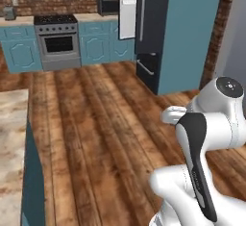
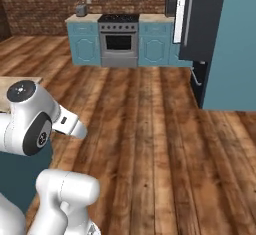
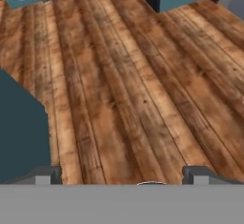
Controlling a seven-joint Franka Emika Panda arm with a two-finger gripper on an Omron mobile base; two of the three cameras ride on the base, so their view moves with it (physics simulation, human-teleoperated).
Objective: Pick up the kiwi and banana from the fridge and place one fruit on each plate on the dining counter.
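The fridge [image 1: 153,32] stands tall and charcoal-black at the far side of the wood floor [image 1: 105,124], its upper door ajar with a grey bar handle; the inside is hidden, perhaps because of the angle. The counter [image 1: 12,153] shows a marbled beige top over a teal base at the near left. The gripper [image 3: 123,176] hangs over bare floor, jaws spread wide and holding nothing.

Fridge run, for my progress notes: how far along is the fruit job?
Barely started. Done: nothing visible. In hand: nothing; the gripper is open over bare wood floor. The fridge stands across the room, its door ajar. Left: reaching it, fetching both fruits, then plating them on the dining counter.
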